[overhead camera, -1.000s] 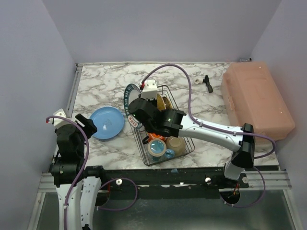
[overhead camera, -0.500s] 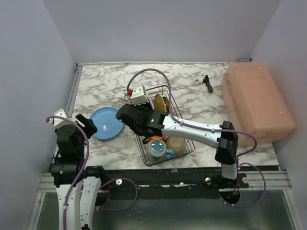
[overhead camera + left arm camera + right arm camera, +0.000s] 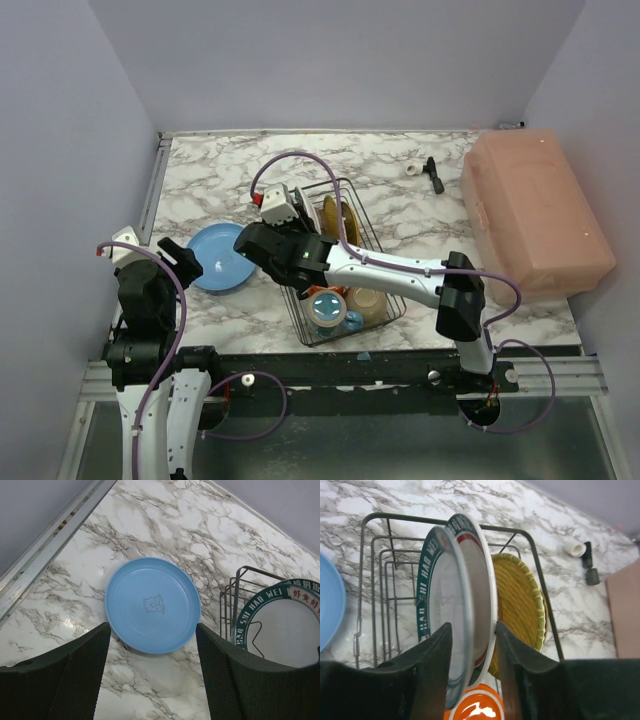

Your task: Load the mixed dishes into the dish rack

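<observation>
Right wrist cam: jaws of the right gripper (image 3: pixel 472 626) straddle the green-rimmed plate (image 3: pixel 432 595) upright in the dish rack (image 3: pixel 400 518), can't tell if they're pinching it. Jaws of the left gripper (image 3: pixel 152 627) gape over the blue plate (image 3: pixel 150 585) on the tabletop (image 3: pixel 200 520).

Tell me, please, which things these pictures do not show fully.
- Top view: right arm hides much of the dish rack inside.
- Right wrist: orange mug cut by bottom edge.
- Left wrist: green-rimmed plate cut by right edge.
- Top view: small black tool too small to identify.

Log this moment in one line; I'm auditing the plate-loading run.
left gripper: open above blue plate | right gripper: open astride green-rimmed plate in dish rack | blue plate: on table
</observation>
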`<state>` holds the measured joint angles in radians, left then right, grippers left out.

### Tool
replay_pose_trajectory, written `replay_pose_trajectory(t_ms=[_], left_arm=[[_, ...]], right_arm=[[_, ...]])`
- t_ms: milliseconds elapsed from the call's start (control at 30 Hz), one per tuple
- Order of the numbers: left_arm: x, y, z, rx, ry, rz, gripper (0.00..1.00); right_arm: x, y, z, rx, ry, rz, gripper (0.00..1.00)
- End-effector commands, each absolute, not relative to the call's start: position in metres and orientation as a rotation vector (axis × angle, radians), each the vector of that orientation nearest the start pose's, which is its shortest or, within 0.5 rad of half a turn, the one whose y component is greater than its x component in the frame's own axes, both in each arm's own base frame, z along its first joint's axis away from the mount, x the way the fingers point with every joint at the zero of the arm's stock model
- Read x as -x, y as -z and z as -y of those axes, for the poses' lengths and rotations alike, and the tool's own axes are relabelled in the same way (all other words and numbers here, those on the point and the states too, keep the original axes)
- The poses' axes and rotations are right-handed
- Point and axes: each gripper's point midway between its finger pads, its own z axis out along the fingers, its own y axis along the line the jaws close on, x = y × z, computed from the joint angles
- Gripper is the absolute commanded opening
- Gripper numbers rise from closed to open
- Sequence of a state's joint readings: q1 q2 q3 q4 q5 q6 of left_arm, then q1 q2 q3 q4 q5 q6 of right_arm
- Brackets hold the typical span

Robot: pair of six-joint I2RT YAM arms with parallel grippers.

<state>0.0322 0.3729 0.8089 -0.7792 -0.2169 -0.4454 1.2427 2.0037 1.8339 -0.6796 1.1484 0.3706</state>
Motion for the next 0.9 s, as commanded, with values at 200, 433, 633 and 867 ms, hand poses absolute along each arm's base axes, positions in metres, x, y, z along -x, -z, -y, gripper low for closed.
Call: replay_pose_trajectory(t_ms=[200,433,633,867], left_arm=[[-0.196,-0.244,-0.025,0.568,0.070,-1.827,0.70],[-0.201,-0.239,-0.023,0.562,0.076,-1.858,0.70],[-0.205,-0.232,-0.022,0.564,0.071,-1.892,0.70],[-0.217,-0.215,-0.015,0.536,0.089,-1.991,0.70]], right_arm=[[-0.287,-0.231,-0.396,0.341,0.166,-1.904,0.54],[-0.271,-0.253,-0.397,0.346,-0.062,-1.915,0.65],[-0.255,-0.272,-0.387,0.349,-0.249,-1.882,0.75],[-0.239,-0.283,-0.361,0.315,-0.386,-1.830,0.77]])
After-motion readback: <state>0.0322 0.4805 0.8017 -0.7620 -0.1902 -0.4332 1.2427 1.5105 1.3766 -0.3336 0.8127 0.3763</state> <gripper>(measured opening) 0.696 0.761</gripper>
